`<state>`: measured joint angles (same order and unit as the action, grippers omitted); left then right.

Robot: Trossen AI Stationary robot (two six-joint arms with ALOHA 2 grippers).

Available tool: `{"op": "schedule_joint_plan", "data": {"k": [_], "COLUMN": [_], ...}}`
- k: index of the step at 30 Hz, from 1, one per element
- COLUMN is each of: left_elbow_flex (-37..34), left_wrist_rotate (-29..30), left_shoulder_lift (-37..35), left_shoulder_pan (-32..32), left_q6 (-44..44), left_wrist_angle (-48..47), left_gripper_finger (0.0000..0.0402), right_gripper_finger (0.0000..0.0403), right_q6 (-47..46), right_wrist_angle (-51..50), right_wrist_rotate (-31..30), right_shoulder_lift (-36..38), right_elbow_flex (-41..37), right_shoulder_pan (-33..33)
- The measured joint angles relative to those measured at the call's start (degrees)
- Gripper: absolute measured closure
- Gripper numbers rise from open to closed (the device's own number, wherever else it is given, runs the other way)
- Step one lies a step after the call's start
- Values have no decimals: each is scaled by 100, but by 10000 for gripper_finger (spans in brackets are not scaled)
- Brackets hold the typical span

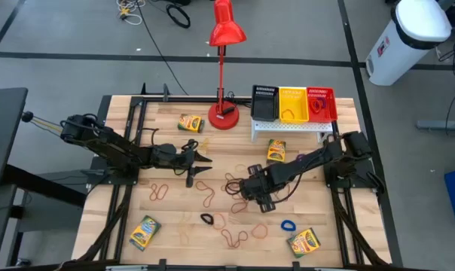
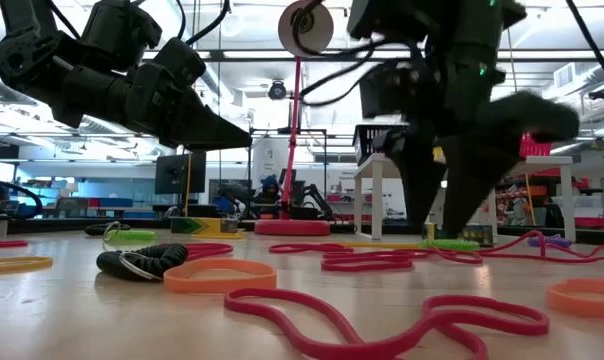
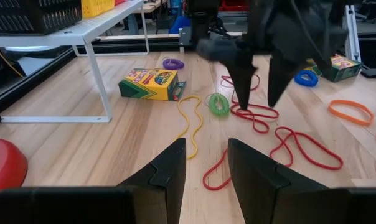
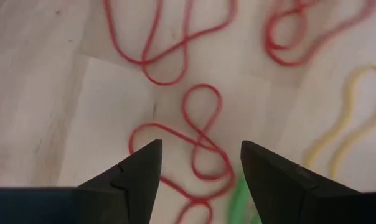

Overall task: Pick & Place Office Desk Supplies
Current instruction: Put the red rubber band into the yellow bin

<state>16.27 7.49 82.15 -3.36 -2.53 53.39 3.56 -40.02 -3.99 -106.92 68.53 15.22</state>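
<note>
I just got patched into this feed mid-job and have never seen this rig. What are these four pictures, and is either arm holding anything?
Two dark robot arms work at a wooden table. One picture looks straight down, one looks level across the tabletop, and two come from cameras on each arm's wrist. On the table lie crayon boxes, many coloured rubber bands and a red desk lamp. Black, yellow and red mesh bins sit on a small white shelf. The left gripper hangs open and empty over mid-table. The right gripper is open, pointing down over a red rubber band, gripping nothing.
</note>
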Motion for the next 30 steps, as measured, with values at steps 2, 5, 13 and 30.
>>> {"op": "schedule_joint_plan", "data": {"k": [2,5,13,30], "left_elbow_flex": [0,0,0,0], "left_wrist_rotate": [0,0,0,2], "left_shoulder_lift": [0,0,0,2], "left_shoulder_pan": [0,0,0,0], "left_q6": [-1,-1,0,7], "left_wrist_angle": [0,-1,-2,-27], "left_gripper_finger": [276,276,276,276], "right_gripper_finger": [174,176,294,394], "right_q6": [56,160,76,-325], "right_wrist_angle": [40,44,108,-1123], "right_wrist_rotate": [-6,1,112,-381], "right_shoulder_lift": [-139,-284,-296,751], "right_elbow_flex": [0,0,2,1088], "right_shoulder_pan": [-20,-31,-20,-20]}}
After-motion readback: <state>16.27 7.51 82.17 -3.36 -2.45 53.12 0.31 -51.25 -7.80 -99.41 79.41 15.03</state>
